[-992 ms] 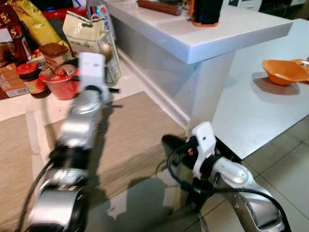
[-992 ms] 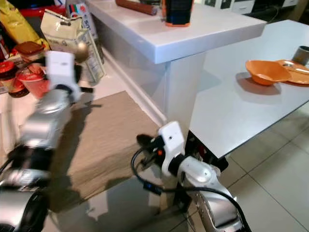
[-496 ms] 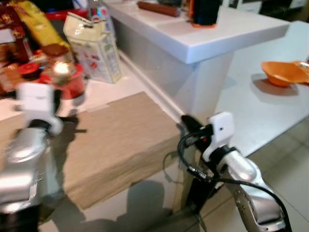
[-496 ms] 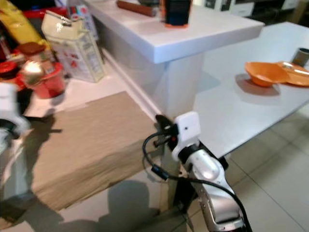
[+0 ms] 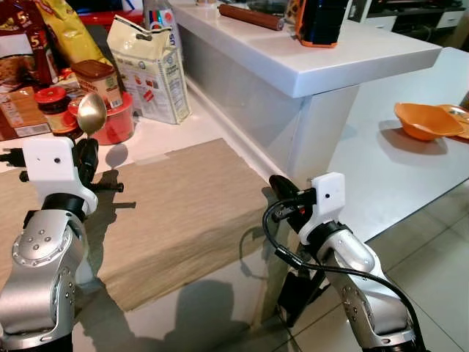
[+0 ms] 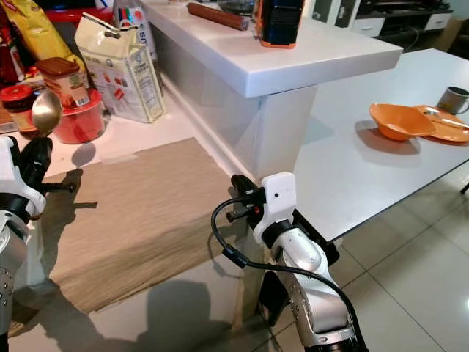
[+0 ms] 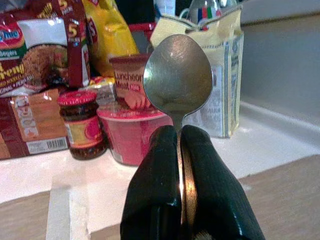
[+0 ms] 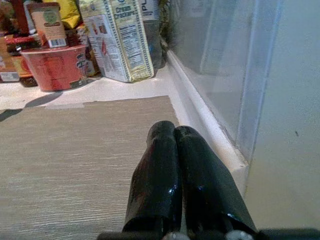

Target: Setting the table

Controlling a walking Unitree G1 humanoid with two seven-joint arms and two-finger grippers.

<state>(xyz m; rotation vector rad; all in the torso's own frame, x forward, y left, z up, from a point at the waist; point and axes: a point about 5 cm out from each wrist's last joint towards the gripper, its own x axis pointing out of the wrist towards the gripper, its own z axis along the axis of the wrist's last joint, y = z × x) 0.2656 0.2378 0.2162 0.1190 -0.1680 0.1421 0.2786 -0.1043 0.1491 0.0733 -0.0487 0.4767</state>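
My left gripper [image 7: 177,132] is shut on the handle of a metal spoon [image 7: 177,74], whose bowl stands upright above the fingertips. In the eye views it holds the spoon [image 5: 91,112] over the left end of a beige placemat [image 5: 176,209], just in front of the groceries. My right gripper [image 5: 274,182] is shut with nothing in it and hovers at the mat's right edge, close to the white counter wall [image 8: 220,75]. On the white dining table [image 6: 359,176] at the right sit an orange bowl [image 6: 399,121], an orange plate [image 6: 440,125] and a mug [image 6: 454,99].
Behind the mat stand a red cup [image 5: 110,126], jars [image 5: 53,110], a cracker bag [image 5: 152,70] and snack packs [image 7: 45,55]. A raised white counter [image 5: 322,62] carries a rolling pin [image 5: 249,16] and a dark container [image 5: 321,20]. Tiled floor [image 6: 410,286] lies at the lower right.
The view has shifted and sharpened. My left arm has drawn back to the left with the spoon held upright. My right arm has risen to the mat's right edge.
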